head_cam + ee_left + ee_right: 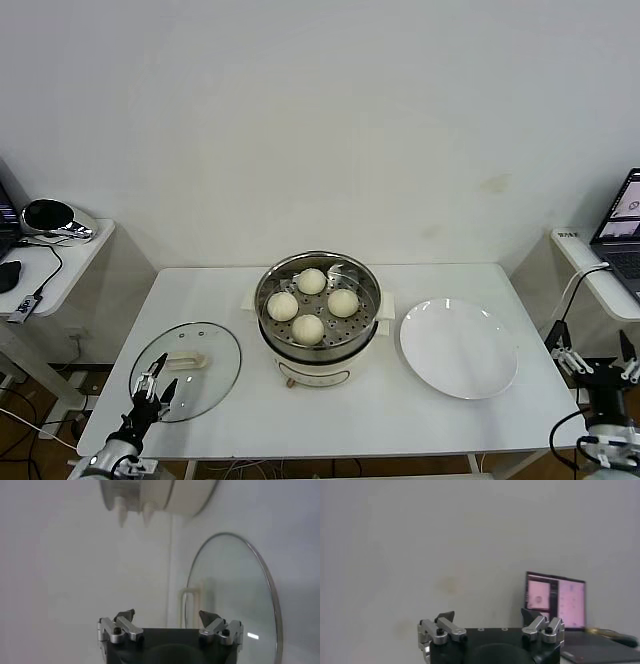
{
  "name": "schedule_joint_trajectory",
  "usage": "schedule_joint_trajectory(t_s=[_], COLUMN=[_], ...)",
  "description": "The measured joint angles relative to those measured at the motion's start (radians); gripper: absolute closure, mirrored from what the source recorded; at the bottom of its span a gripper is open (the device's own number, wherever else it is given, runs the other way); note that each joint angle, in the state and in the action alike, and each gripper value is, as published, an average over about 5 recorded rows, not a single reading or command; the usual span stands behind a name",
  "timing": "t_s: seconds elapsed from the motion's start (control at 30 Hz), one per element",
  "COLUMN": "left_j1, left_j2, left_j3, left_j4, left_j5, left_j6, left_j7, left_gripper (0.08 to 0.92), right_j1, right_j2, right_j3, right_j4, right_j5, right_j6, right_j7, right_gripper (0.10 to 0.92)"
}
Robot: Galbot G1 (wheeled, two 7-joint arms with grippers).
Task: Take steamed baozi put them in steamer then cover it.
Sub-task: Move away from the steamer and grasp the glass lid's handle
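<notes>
While all four cream-white round steamed baozi [312,301] sat inside the shiny stainless-steel steamer [318,345] mid-desk, the left pincer [154,391] hovered released over the near edge of the round glass lid [186,371]. The right pincer [592,361], also released, idled off the desk's right side. Risk: the lid's thin handle [185,361] slipping if pinched off-centre.

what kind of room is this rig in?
Likely a lab or office test setup, not a kitchen: bare white wall, plain white table holding the steamer, side desks with an open laptop.
</notes>
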Motion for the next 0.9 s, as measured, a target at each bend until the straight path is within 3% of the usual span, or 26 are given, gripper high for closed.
schedule_joint_trajectory(t_s=[0.73,0.9], left_j1=[-0.208,-0.224], left_j2=[0.015,0.014], left_j3=[0.065,0.071], left_j4=[0.152,0.174], left_j5=[0.051,0.042], left_j6=[0.000,-0.002], left_j7=[0.036,0.045], left_gripper=[0.179,0.285], right_j1=[-0.038,-0.038], right_j2=[0.040,0.043], right_j3=[0.029,0.023], right_j4=[-0.001,-0.005], right_j5=[-0.018,-0.023], right_j6=[0.013,0.013], right_j7=[0.012,0.012], right_gripper=[0.203,0.203])
